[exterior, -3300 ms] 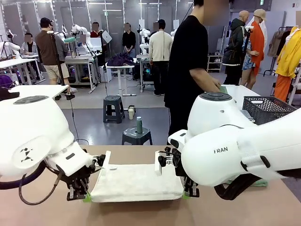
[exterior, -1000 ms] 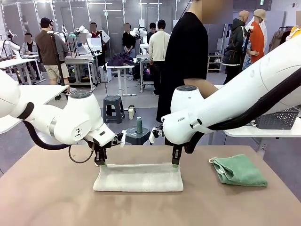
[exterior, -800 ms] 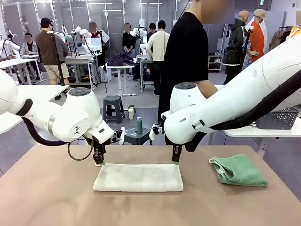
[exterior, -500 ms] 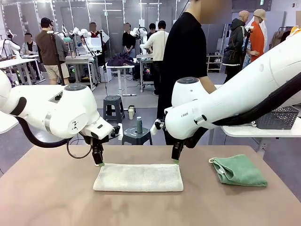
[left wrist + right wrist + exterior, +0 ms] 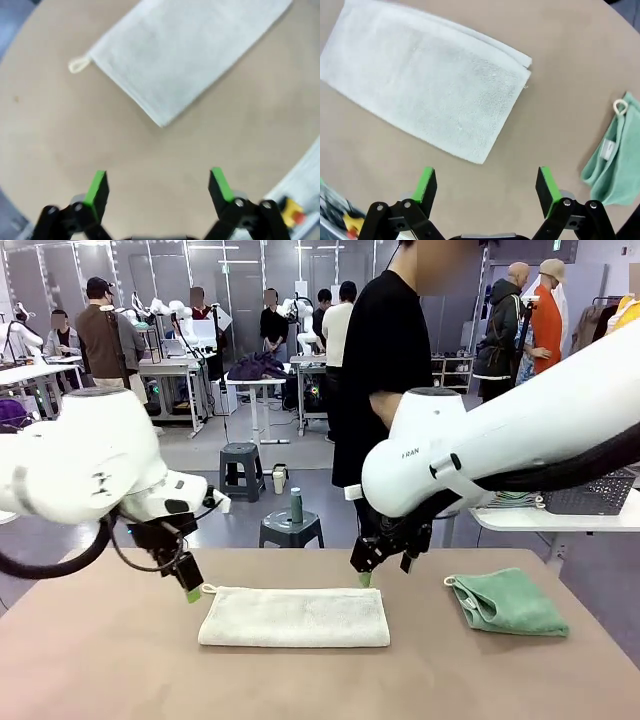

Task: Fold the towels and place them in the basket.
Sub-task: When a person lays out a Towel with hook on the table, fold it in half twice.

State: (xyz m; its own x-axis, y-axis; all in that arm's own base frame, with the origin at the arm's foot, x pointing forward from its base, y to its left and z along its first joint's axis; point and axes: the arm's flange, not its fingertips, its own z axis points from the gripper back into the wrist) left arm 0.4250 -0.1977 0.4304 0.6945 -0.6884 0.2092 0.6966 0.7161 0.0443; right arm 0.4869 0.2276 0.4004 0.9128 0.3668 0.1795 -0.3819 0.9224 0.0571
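Where the right arm crosses, the basket sits half hidden.

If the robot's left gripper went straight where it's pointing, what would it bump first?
Probably the bare brown tabletop, just short of the corner of the folded cream-white terry towel. The open left gripper points down there, though depth is unclear.
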